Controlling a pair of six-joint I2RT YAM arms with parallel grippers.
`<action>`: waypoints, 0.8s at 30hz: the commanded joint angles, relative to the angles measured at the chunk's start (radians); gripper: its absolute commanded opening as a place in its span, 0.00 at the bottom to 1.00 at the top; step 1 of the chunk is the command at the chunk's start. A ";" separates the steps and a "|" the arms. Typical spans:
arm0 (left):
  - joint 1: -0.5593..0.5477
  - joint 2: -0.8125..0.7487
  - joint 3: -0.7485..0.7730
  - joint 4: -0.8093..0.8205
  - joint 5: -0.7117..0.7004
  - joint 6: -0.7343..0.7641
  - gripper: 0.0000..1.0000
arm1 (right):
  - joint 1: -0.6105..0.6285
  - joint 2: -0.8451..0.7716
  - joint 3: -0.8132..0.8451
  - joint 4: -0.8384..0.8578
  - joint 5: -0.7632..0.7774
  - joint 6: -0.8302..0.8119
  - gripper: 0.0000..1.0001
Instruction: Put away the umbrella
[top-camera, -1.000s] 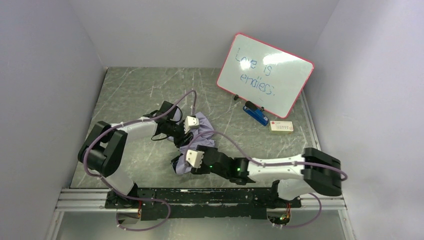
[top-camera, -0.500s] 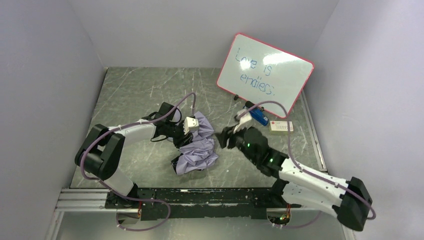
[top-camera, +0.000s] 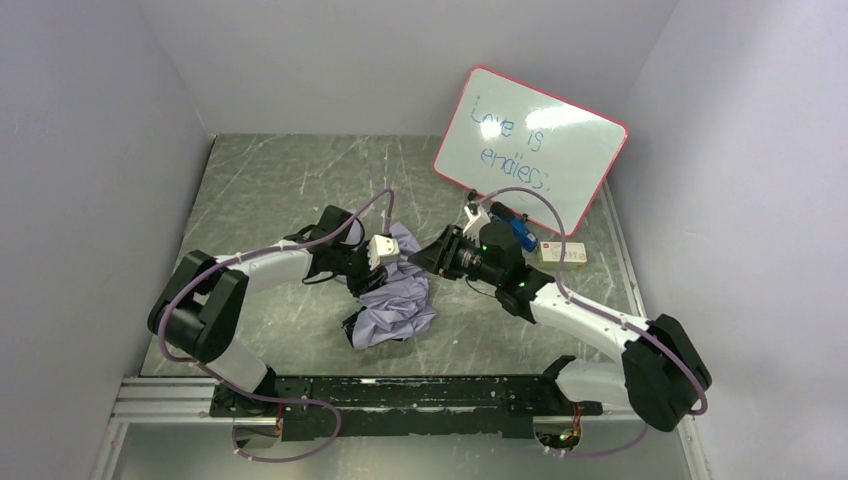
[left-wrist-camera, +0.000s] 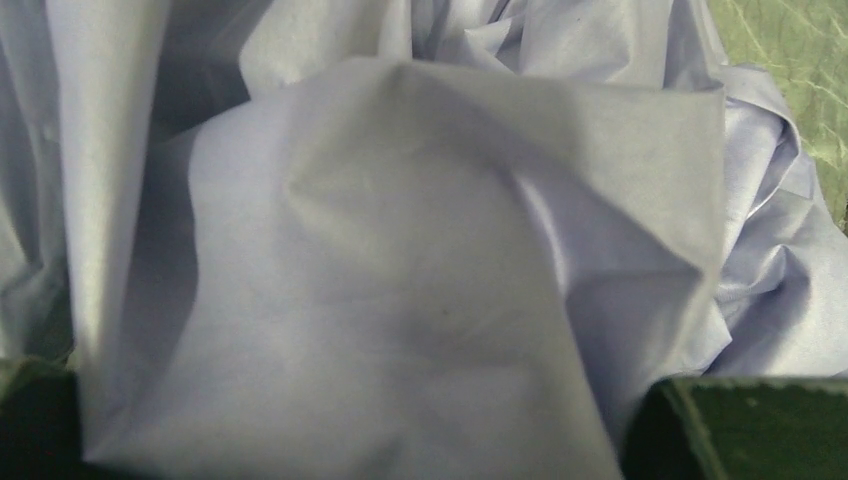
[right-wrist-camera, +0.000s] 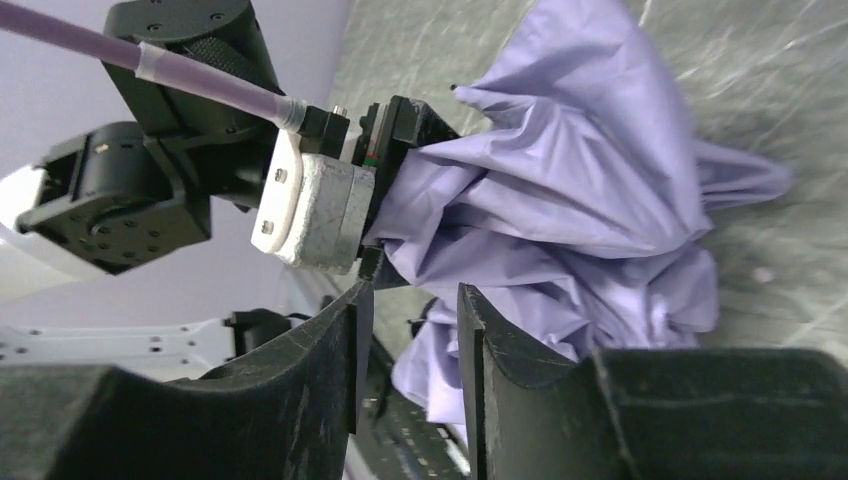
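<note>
The umbrella (top-camera: 396, 298) lies crumpled on the table as a pale lavender bundle, with black ribs showing at its near end. My left gripper (top-camera: 391, 257) is at its far end with bunched fabric between its jaws. That fabric fills the left wrist view (left-wrist-camera: 400, 250), with dark fingers (left-wrist-camera: 740, 430) at the bottom corners. My right gripper (top-camera: 428, 258) is just right of the umbrella, pointing left at it, open and empty. In the right wrist view its gripper (right-wrist-camera: 412, 330) has a narrow gap and faces the umbrella (right-wrist-camera: 580, 180) and the left gripper (right-wrist-camera: 385, 190).
A red-framed whiteboard (top-camera: 530, 150) leans at the back right. A blue object (top-camera: 518, 232) and a small white box (top-camera: 563, 254) lie in front of it, behind my right arm. Walls close in the table on the left, back and right.
My right arm left the umbrella's near end, rose and turned, and now points at the umbrella from the right side. The left arm and umbrella barely moved.
</note>
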 joint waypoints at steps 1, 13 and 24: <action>-0.016 -0.019 -0.016 0.018 -0.032 0.014 0.54 | -0.004 0.047 -0.033 0.170 -0.097 0.204 0.40; -0.033 -0.016 -0.009 0.010 -0.031 0.024 0.55 | 0.003 0.194 -0.030 0.307 -0.126 0.261 0.39; -0.051 -0.017 -0.005 0.003 -0.031 0.031 0.57 | 0.016 0.284 -0.024 0.419 -0.155 0.286 0.39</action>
